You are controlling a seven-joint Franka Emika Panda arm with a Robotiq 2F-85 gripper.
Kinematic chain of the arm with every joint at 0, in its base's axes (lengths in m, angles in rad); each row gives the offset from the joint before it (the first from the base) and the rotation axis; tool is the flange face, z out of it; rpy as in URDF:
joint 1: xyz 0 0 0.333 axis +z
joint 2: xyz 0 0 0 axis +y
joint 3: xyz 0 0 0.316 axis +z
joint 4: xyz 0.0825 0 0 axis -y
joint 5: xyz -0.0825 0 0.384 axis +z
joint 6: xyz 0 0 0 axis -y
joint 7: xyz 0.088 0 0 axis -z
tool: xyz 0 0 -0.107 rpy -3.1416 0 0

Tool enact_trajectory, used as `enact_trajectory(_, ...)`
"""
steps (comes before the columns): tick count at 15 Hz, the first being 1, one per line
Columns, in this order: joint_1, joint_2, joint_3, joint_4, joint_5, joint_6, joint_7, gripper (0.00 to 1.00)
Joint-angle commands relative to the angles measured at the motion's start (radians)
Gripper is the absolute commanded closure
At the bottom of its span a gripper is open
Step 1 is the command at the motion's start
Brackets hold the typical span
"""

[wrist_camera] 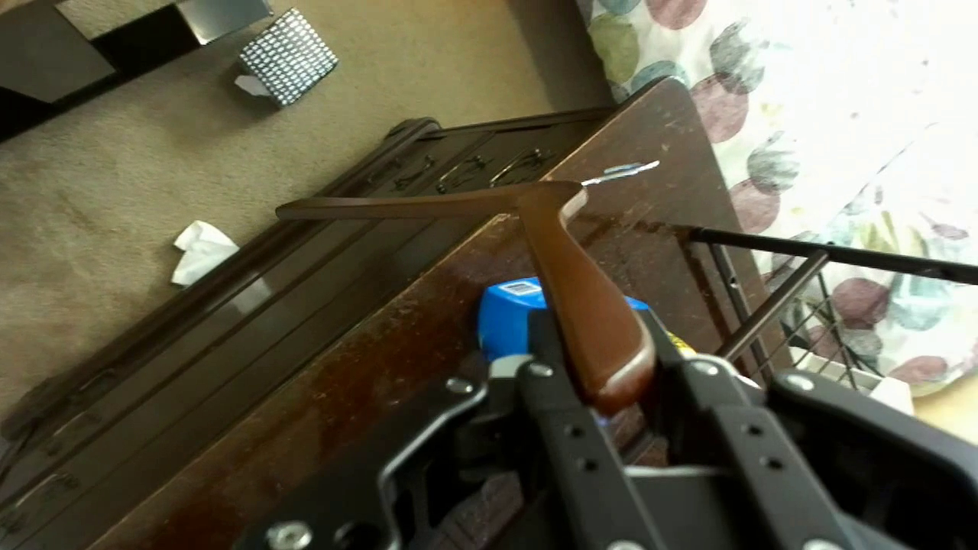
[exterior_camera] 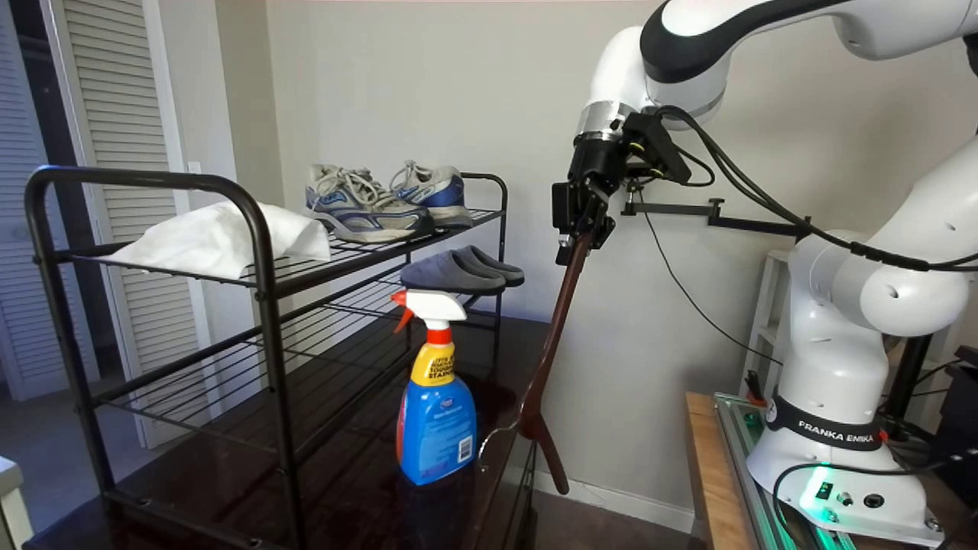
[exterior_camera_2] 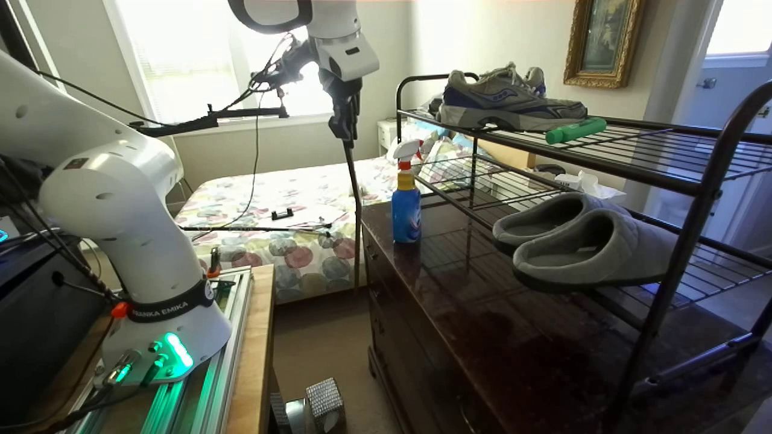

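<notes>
- Gripper (exterior_camera: 583, 240), in an exterior view: clamped on a hanger (exterior_camera: 547, 351) slanting down beside the spray bottle (exterior_camera: 439, 428).
- In an exterior view: shoe rack (exterior_camera_2: 710, 184) near the spray bottle.
- Wrist view: hanger partly covers the spray bottle.

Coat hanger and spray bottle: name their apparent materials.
The coat hanger looks like varnished wood: reddish brown, glossy highlights. Its hook seems metal, shining silver. The spray bottle is likely plastic, given its smooth blue surface and molded trigger head.
</notes>
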Motion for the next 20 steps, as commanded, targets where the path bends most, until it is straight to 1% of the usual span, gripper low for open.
enact_trajectory(1, 0.027, 0.015, -0.081, -0.004, 0.124, -0.009, -0.159, 0.93)
enact_trajectory(3, 0.025, 0.027, -0.111, -0.005, 0.172, -0.031, -0.233, 0.93)
enact_trajectory(5, 0.010, 0.068, -0.106, -0.001, 0.179, -0.048, -0.260, 0.93)
enact_trajectory(6, -0.017, 0.033, -0.079, -0.001, 0.150, -0.040, -0.224, 0.73)
enact_trajectory(9, -0.017, 0.064, -0.080, -0.002, 0.154, -0.044, -0.246, 0.73)
enact_trajectory(10, -0.009, 0.080, -0.084, -0.005, 0.170, -0.045, -0.255, 0.93)
enact_trajectory(15, -0.022, 0.082, -0.157, -0.003, 0.258, -0.113, -0.315, 0.93)
enact_trajectory(16, -0.028, 0.084, -0.178, -0.002, 0.282, -0.141, -0.343, 0.93)
enact_trajectory(18, -0.038, 0.084, -0.230, 0.001, 0.333, -0.209, -0.441, 0.93)
enact_trajectory(20, -0.059, 0.103, -0.270, 0.013, 0.355, -0.303, -0.513, 0.93)
